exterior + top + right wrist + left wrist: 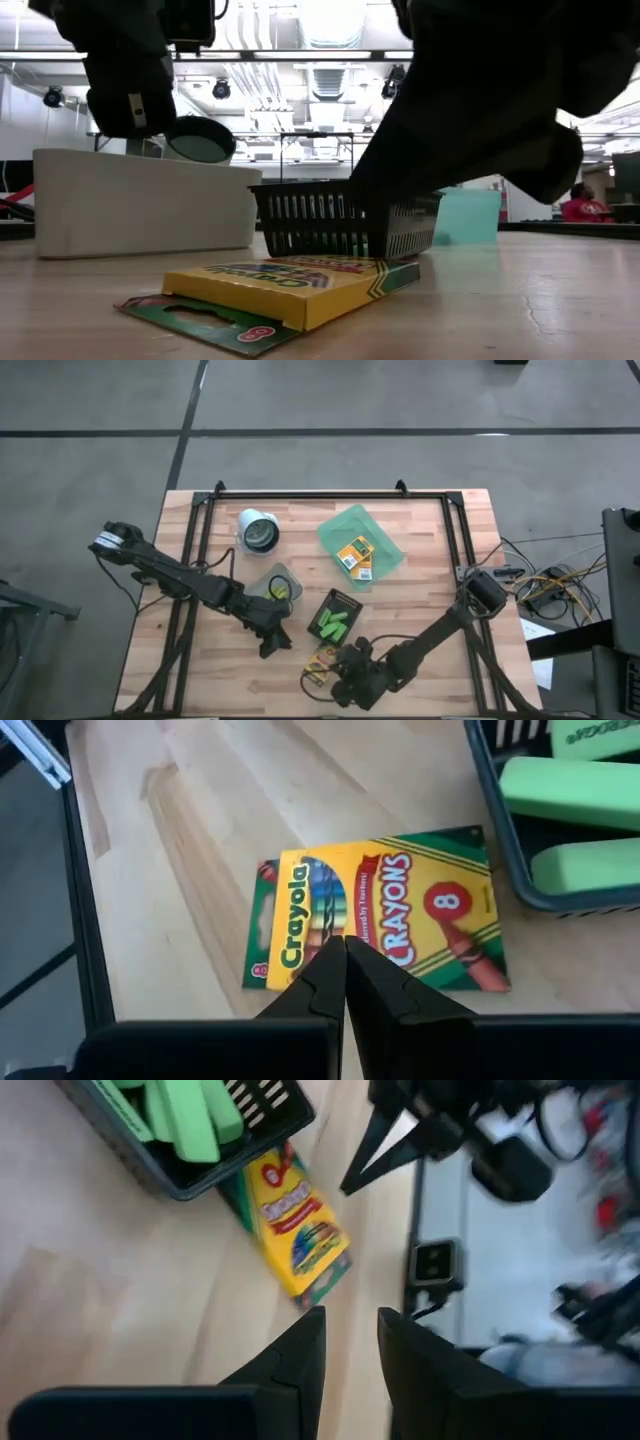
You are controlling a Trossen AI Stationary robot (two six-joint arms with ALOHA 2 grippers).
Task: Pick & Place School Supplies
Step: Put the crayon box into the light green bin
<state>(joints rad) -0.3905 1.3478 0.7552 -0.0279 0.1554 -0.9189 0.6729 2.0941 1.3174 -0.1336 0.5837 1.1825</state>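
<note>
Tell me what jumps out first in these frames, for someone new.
The yellow-and-green crayon box lying flat on the table's near edge, against the black basket of green sticks. The right gripper hangs right over the box, jaws shut. Farther back, more crayon boxes sit in a green tray.

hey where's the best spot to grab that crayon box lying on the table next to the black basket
The crayon box lies flat, one end against the black basket. Probably best to come straight down and pinch across its two long edges near the middle. The right gripper, shut, hovers right over it and would need opening first.
</note>
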